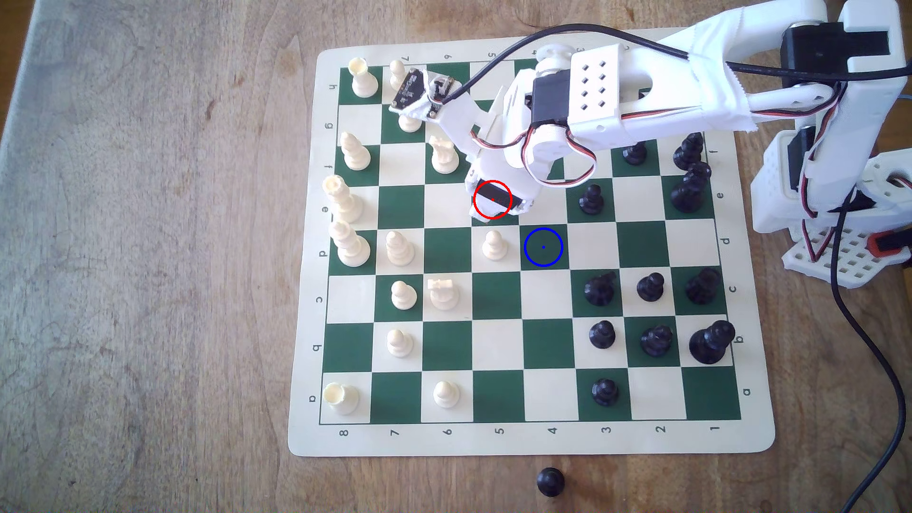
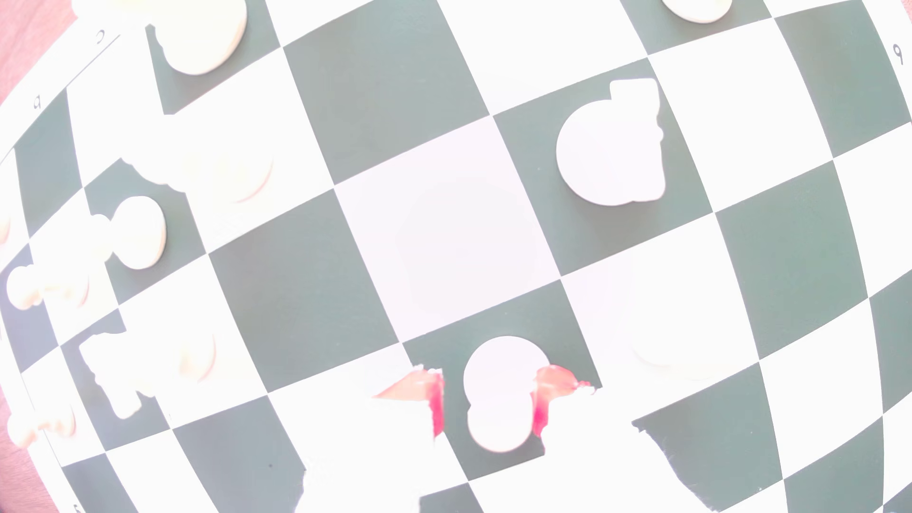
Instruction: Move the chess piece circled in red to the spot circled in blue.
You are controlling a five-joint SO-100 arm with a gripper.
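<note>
**Tally: board, pieces, marks**

One chessboard is logged, eight squares by eight. Fourteen cream pieces are counted on it in the exterior view. A fifteenth, a cream pawn, is picked up in the wrist view. Eleven black pieces are counted on the board, and one black pawn off it on the table. Two drawn marks are noted: one red ring and one blue-ringed square. One arm is recorded. Pieces beneath it cannot be counted.

White 3D-printed plastic arm with black servo blocks, red-white-black wire loops, one black cable, and translucent pink-red fingertips.
</note>
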